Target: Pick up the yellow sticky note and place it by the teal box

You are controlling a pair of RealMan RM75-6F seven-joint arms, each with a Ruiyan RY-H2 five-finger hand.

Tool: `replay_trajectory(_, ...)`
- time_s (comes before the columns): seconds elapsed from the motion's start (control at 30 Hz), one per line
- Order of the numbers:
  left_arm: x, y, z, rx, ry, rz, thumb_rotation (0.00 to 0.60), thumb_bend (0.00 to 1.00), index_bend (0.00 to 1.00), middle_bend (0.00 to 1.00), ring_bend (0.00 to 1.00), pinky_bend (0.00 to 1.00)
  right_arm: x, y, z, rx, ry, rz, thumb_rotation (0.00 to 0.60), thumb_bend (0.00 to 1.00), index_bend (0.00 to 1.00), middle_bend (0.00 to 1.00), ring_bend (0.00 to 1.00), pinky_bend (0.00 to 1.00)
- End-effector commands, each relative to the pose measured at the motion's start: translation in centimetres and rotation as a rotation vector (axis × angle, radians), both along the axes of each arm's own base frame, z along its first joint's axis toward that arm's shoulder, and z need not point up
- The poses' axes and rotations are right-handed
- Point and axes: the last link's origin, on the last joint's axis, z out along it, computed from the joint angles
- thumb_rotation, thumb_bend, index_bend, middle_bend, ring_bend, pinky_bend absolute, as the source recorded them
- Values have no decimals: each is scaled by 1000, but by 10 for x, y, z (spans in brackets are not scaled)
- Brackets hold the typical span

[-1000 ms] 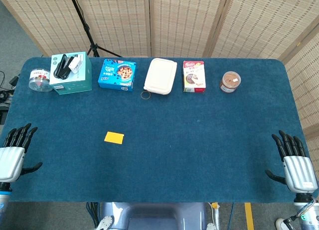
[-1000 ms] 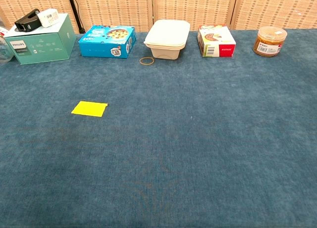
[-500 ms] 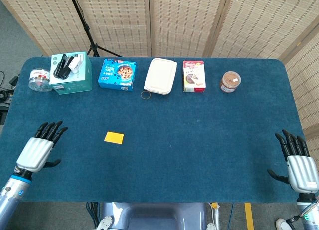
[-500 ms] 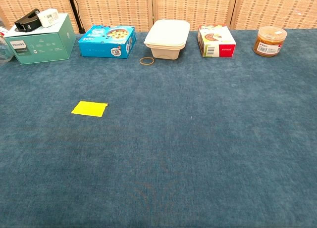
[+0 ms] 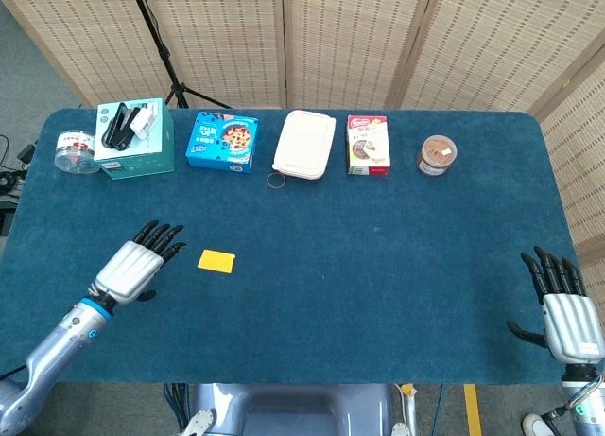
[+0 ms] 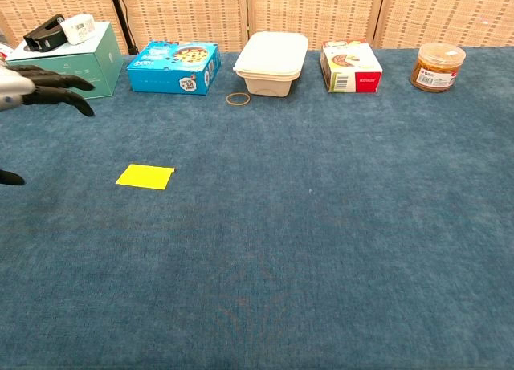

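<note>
My left hand (image 5: 139, 265) has travelled in from the near left edge of the tabletop (image 5: 378, 266) and now hangs just left of the yellow sticky note (image 5: 216, 260), fingers stretched flat and apart, holding nothing. From the chest view only its dark fingertips (image 6: 68, 85) poke in at the left border, above and to the left of the note. My fingertips point toward the note but do not touch it; a small strip of blue cloth shows between them.

The sticky note lies flat on the blue cloth where it lay before, in the left half of the tabletop, well apart from the teal box (image 5: 135, 139) at the far left. On top of that box rest a black object (image 5: 118, 126) and a small white one (image 5: 142, 122). A clear jar (image 5: 76, 151) stands just left of the box.

Along the far edge, rightward from the teal box, sit a blue snack box (image 5: 223, 142), a white lidded container (image 5: 304, 144) with a rubber band (image 5: 276, 180) lying just at its near left corner, a red-and-white box (image 5: 368, 145), and a brown jar (image 5: 437, 155).

My right hand (image 5: 565, 315) waits at the near right corner, barely shifted, fingers extended and spread, empty.
</note>
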Motion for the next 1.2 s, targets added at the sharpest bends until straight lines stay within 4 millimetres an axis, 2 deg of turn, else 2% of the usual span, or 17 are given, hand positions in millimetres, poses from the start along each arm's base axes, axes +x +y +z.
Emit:
replay_trajectory(0.03, 17, 17, -21, -47, -6, 0, 600, 110, 220, 0, 0, 0, -1, -1, -1, 2, 3, -4, 600, 0, 0, 0, 0, 0)
replay_trajectory(0.4, 49, 47, -59, -99, 68, 7, 600, 147, 229, 0, 0, 0, -5, -4, -5, 14, 11, -25, 600, 0, 0, 0, 0, 0)
replay_trajectory(0.67, 70, 55, -74, -134, 134, 5, 600, 143, 229, 0, 0, 0, -8, -5, -3, 10, 9, -37, 600, 0, 0, 0, 0, 0)
replay_trajectory(0.9, 76, 52, -88, -161, 158, 19, 600, 144, 242, 0, 0, 0, -9, -6, -3, 10, 5, -42, 600, 0, 0, 0, 0, 0)
replay_trajectory(1.2, 70, 49, -101, -172, 197, 31, 600, 158, 249, 0, 0, 0, -11, -6, -2, 7, 1, -50, 600, 0, 0, 0, 0, 0)
